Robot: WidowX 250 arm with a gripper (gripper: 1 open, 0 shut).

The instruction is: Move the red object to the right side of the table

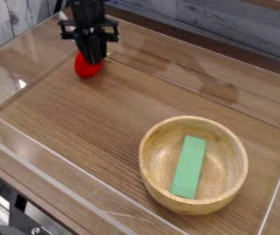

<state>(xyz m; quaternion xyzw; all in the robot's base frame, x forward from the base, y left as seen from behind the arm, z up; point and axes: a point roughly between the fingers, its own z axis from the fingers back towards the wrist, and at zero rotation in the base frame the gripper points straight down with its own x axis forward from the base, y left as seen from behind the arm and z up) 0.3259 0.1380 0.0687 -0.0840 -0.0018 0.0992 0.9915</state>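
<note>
The red object (91, 67), a small round toy fruit, is at the far left of the table (154, 96). My gripper (95, 55) points straight down right over it, its dark fingers drawn close together over the fruit's top. The fruit rests on the wood below the fingertips. A bit of the green tip shows just right of the fingers.
A round light wooden bowl (153, 140) stands at the near right with a flat green block (191, 167) lying in it. Low clear acrylic walls (19, 87) edge the tabletop on the left, front and right.
</note>
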